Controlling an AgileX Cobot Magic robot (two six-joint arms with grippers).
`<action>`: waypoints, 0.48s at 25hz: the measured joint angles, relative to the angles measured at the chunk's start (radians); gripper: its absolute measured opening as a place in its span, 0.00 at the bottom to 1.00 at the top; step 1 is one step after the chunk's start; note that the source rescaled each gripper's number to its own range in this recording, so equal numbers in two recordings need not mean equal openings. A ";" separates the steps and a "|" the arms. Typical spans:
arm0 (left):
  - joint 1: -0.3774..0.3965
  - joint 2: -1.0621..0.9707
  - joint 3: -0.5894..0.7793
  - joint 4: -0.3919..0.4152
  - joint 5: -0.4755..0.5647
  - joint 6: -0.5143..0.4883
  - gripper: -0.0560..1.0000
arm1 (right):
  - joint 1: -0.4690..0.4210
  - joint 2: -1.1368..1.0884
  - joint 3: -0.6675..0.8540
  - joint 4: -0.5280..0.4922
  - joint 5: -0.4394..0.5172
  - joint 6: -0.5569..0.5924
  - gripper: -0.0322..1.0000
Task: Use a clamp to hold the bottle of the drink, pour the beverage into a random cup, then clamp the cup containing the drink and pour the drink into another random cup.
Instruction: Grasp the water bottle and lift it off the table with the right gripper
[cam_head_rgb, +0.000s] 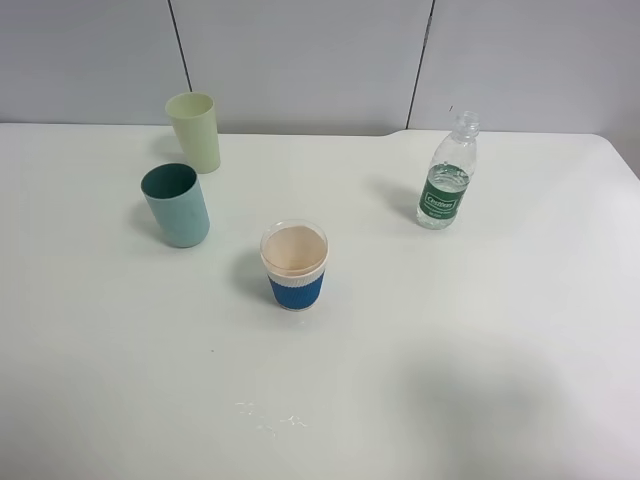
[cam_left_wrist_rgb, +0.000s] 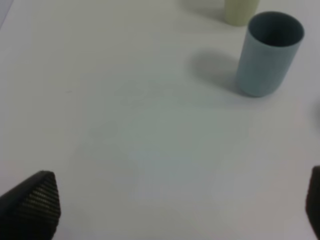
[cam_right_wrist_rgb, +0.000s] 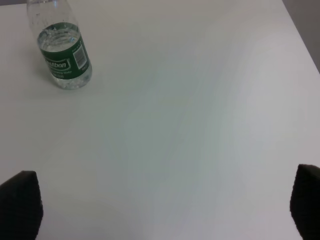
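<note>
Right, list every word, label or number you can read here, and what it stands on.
"stbon": green label of the water bottle, first letters turned away.
Smaller print and barcode on it: too blurred.
Paper cup, teal cup, pale green cup: no text.

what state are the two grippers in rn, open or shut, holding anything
left gripper: open, fingers wide apart, holding nothing
right gripper: open, holding nothing; the bottle stands apart from it
</note>
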 joint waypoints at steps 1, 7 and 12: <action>0.000 0.000 0.000 0.000 0.000 0.000 1.00 | 0.000 0.000 0.000 0.000 0.000 0.000 1.00; 0.000 0.000 0.000 0.000 0.000 0.000 1.00 | 0.000 0.000 0.000 0.000 0.000 0.000 1.00; 0.000 0.000 0.000 0.000 0.000 0.000 1.00 | 0.000 0.000 0.000 0.000 0.000 0.000 1.00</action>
